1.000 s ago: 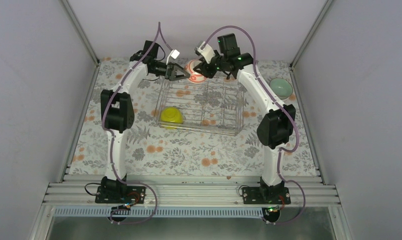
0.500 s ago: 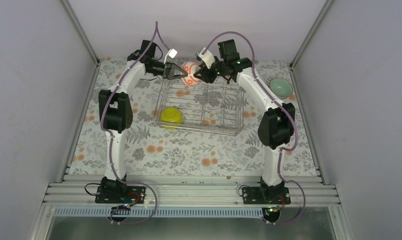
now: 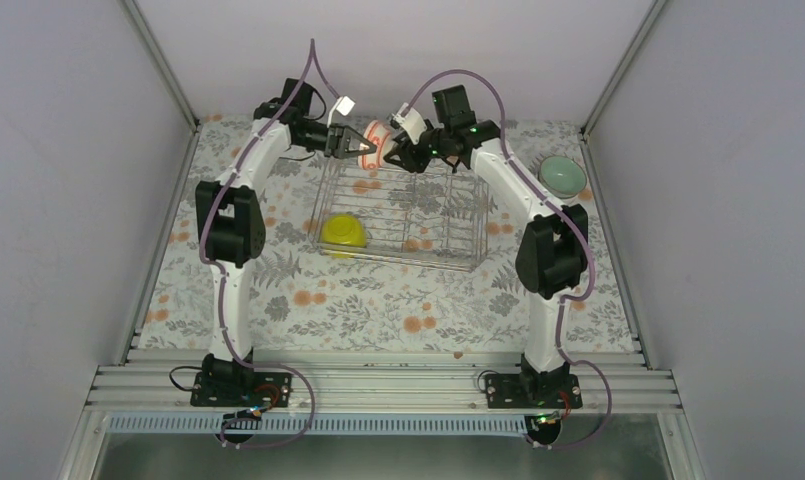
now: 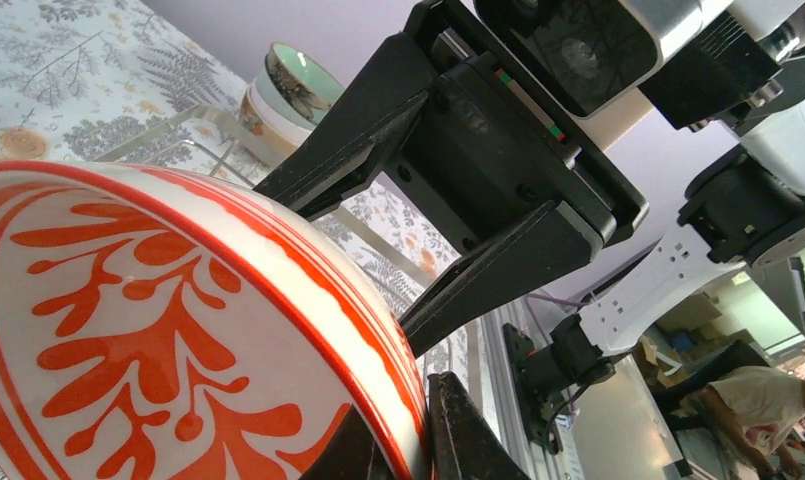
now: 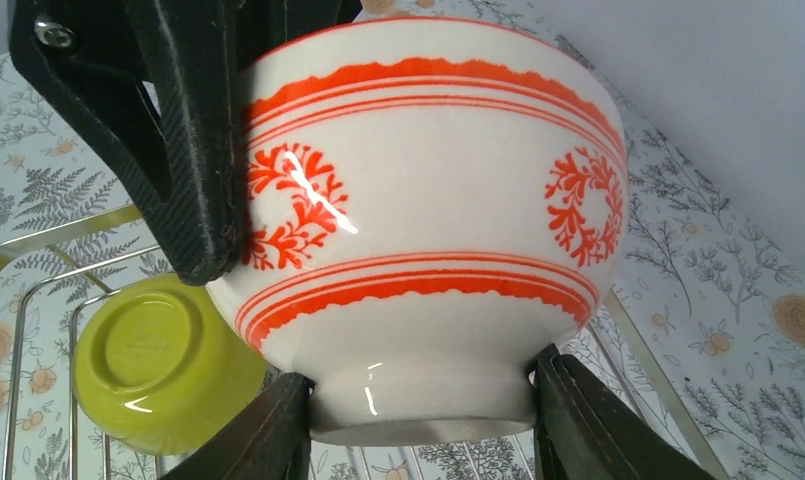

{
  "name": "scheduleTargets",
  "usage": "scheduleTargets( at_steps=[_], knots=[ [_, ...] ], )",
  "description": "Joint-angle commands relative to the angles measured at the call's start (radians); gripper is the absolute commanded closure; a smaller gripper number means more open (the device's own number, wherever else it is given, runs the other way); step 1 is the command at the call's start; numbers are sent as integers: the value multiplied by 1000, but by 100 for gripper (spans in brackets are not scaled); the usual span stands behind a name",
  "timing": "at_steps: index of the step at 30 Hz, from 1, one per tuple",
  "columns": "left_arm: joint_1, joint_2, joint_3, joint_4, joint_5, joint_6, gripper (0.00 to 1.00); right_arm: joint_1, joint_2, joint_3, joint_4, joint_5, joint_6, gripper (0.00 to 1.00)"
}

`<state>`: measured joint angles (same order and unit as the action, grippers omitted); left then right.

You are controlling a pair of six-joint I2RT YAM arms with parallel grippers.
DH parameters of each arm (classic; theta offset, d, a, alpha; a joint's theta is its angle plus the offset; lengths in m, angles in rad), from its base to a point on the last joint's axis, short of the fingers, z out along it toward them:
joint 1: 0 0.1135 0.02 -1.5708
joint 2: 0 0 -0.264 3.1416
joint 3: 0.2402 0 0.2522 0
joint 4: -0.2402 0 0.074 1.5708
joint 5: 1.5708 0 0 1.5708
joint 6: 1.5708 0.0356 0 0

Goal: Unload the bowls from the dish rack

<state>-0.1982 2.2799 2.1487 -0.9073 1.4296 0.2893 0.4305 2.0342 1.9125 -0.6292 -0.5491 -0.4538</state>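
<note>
Floral worktop (image 3: 378, 300) bears a dish rack (image 3: 428, 215) holding one yellow bowl (image 3: 342, 232); I see left fingers (image 5: 178, 150) and right fingers (image 5: 578, 420) grasping the red-patterned bowl (image 5: 428, 180).

Floral table (image 3: 378, 300) with wire dish rack (image 3: 418, 215) and pale-green bowl (image 3: 563, 175).

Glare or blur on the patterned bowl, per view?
Right wrist: sharp, one bright glare streak on the patterned bowl, small glints on the yellow bowl. Left wrist: the patterned bowl crowds the frame, no strong glare. Top external: even light, bowl too small for detail.
</note>
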Motion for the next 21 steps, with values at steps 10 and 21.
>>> scheduleTargets(
  at_steps=[10, 21],
  knots=[
    [-97, -157, -37, -71, -405, 193, 98, -37, -168, -52, -135, 92, 32, 64],
    [-177, -306, -268, 131, -776, 150, 98, -119, -292, -23, -328, 184, 64, 50]
  ],
)
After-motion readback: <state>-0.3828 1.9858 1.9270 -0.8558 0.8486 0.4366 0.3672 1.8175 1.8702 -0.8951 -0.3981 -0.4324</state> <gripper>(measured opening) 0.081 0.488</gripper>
